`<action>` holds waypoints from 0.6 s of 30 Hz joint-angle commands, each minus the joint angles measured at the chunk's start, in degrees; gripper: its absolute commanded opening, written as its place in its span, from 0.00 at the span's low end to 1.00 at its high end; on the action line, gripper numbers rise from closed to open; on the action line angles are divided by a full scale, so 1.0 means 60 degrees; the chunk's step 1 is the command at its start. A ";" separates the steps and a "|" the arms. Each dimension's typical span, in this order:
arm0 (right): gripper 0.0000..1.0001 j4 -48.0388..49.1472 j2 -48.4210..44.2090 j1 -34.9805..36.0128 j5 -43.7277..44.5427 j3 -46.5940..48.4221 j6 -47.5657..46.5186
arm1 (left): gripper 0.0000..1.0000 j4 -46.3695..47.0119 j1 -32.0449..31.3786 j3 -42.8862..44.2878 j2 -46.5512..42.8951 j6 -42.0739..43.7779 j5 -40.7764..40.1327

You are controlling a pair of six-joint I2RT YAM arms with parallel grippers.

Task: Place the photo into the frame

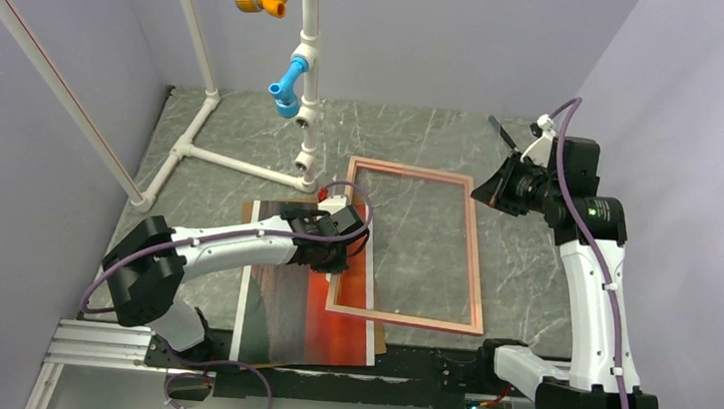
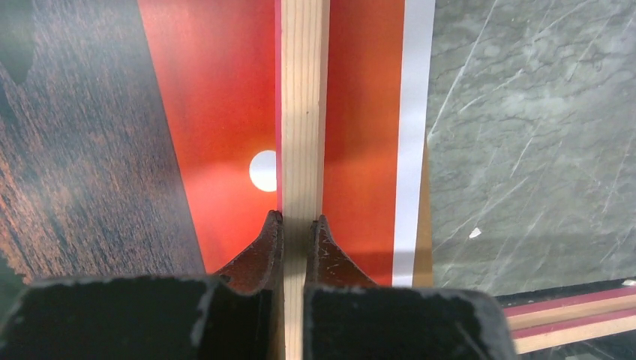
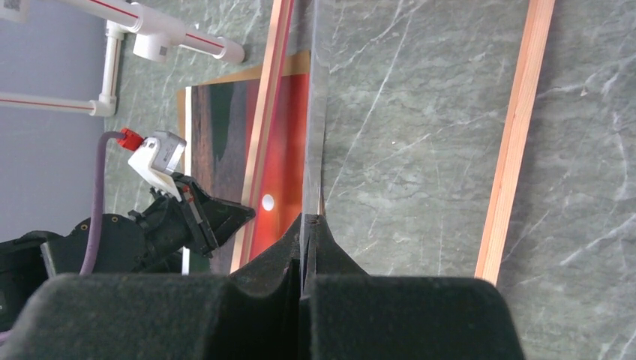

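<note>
1. Left gripper (image 2: 300, 225): fingers nearly together, clamped across the left long rail of the frame (image 1: 473, 265). The rail's pale wood side faces up. Holding the rail likely lets the arm shift the frame over the print.
2. Frame: centre right of the top view, its left side held up off the marble table (image 1: 543, 152). Its left rail overlaps the orange right part of the photo (image 1: 273, 306); the rest sits over bare marble.
3. Photo: face up, lower centre of the top view, on the brown backing panel (image 2: 423, 225), whose edge peeks past the white margin. The white sun is just left of the gripped rail. The photo is not yet framed.
4. Right gripper (image 3: 310, 219): raised at upper right, fingers pressed together. A thin pale edge runs up from the tips; cannot tell whether a clear sheet is held.
</note>
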 commanded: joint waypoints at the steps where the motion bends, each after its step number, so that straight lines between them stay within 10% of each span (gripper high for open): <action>1: 0.00 0.0812 -0.0282 -0.0052 -0.0470 -0.0111 0.0128 | 0.00 0.0032 -0.0279 0.0170 -0.0247 -0.0393 -0.0391; 11: 0.00 0.0915 -0.0278 -0.0047 -0.0562 -0.0252 -0.0010 | 0.74 -0.0072 -0.0536 0.0173 -0.0008 -0.0362 -0.0280; 18: 0.00 0.1099 -0.0364 -0.0046 -0.0731 -0.0421 -0.0126 | 0.80 0.1202 -0.0496 -0.0333 -0.0717 0.0262 0.0187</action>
